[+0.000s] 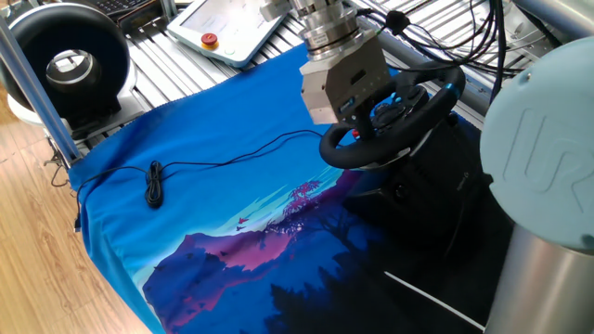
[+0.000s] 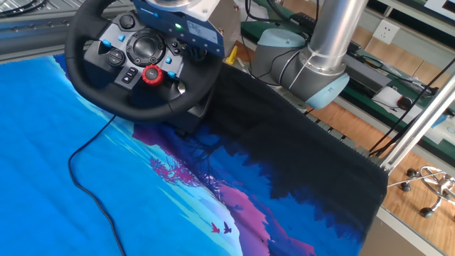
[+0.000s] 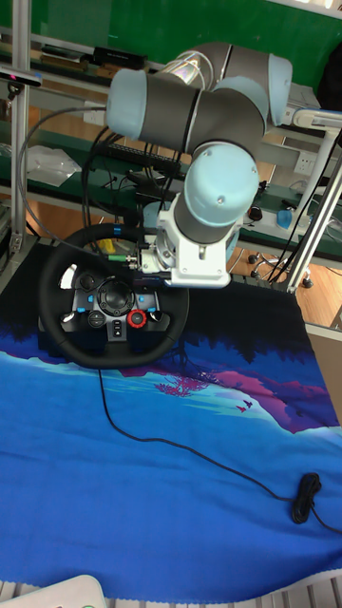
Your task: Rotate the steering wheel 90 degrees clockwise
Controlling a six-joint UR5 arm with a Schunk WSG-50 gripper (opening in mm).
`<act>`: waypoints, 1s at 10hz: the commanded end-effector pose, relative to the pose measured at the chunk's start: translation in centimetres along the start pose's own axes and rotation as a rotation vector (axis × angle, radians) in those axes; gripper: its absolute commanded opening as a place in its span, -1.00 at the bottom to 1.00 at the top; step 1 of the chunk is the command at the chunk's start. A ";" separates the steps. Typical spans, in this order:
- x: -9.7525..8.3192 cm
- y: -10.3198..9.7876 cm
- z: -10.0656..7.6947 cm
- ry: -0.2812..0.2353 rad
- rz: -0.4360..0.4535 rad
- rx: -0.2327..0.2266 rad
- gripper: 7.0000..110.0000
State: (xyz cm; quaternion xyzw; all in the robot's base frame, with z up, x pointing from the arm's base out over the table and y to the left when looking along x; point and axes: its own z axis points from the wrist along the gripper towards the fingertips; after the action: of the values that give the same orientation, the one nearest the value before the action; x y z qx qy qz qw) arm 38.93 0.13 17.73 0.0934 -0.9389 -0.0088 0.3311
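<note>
The hand, upper right of frame, sits at the wheel's rim, placed to grip and turn it; its opening cannot be told.

The UR5 arm reaches across the scene with its light blue-grey joints bent, the wrist turned downward. In one fixed view the shoulder housing fills the right edge, and the silver forearm tube rises from a joint in the other fixed view. The gripper hangs below a pale boxy body; a green light glows on its blue-lit face. Its fingers are mostly hidden, so their spacing cannot be judged.
</note>
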 end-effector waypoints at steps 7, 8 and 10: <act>-2.0 0.3 1.1 0.004 -0.031 -0.024 -1.00; -2.1 0.2 1.1 0.000 -0.033 -0.025 -1.00; -3.1 0.0 1.1 -0.027 -0.015 -0.018 -1.00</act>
State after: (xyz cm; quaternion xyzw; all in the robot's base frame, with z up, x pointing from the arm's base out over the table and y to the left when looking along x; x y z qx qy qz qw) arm 39.83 0.37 15.58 0.1015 -0.9380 -0.0174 0.3309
